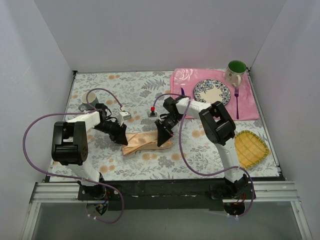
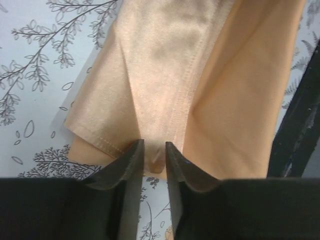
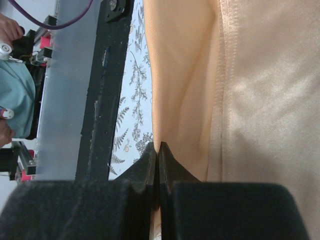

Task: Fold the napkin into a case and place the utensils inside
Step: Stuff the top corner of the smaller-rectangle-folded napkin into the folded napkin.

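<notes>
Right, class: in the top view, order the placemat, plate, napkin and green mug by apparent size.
1. placemat
2. plate and napkin: too alike to rank
3. green mug

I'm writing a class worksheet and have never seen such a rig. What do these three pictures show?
Two robot arms are bolted to a table. One picture looks down from above and behind them; the other two come from a camera on each wrist, showing its own fingers. Between the arms lies a partly folded peach napkin; the right gripper pinches one end and the left gripper is opening at the other. At far right, a pink placemat carries a plate, a green mug, a purple fork and a knife. A yellow woven mat lies nearer.
</notes>
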